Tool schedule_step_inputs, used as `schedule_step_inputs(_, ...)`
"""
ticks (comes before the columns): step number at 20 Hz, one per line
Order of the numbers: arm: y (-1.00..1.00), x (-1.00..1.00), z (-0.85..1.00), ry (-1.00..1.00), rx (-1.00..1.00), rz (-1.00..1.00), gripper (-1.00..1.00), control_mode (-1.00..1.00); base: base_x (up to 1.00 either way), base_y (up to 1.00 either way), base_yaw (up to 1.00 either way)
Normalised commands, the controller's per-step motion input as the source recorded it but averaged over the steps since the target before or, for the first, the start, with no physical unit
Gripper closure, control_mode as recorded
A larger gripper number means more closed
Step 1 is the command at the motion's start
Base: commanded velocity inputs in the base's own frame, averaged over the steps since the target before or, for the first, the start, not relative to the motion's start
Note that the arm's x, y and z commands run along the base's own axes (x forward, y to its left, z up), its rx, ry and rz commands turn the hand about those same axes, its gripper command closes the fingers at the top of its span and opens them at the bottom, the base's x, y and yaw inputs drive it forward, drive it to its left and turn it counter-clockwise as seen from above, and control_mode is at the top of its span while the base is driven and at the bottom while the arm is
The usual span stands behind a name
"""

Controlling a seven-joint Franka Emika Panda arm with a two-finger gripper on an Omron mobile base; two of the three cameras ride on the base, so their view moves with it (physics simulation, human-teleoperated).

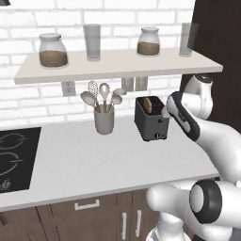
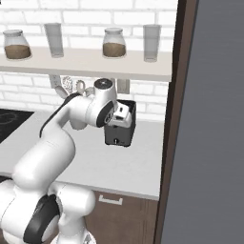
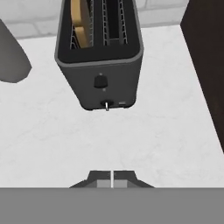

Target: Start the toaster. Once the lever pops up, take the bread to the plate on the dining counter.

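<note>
While upright: one bread [image 3: 80, 22], one toaster [image 3: 99, 57]

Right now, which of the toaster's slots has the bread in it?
The left slot as the hand view shows it: the tan bread stands in that slot of the toaster, while the slot beside it shows only bare wire guides.

Below the gripper [image 3: 112, 178], whose fingertips meet, bare white worktop [image 3: 131, 140] lies open up to the toaster [image 3: 99, 65] straight ahead. To its right a dark wood panel [image 3: 205, 57] walls off that side. To the left, the grey utensil cup [image 1: 104, 121] stands beside the toaster. A shelf [image 1: 117, 66] overhangs above.
</note>
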Motion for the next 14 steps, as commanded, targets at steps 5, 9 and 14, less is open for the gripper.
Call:
schedule_step_inputs(5, 0.00, 0.64, -0.12, 0.00, 0.00, 0.00, 1.00, -1.00, 0.00, 0.00, 0.00)
schedule_step_inputs(9, 0.01, 0.62, -0.30, 0.02, 0.00, 0.01, 1.00, -1.00, 0.00, 0.00, 0.00)
schedule_step_inputs(14, 0.02, 0.59, -0.40, 0.02, 0.00, 0.00, 1.00, -1.00, 0.00, 0.00, 0.00)
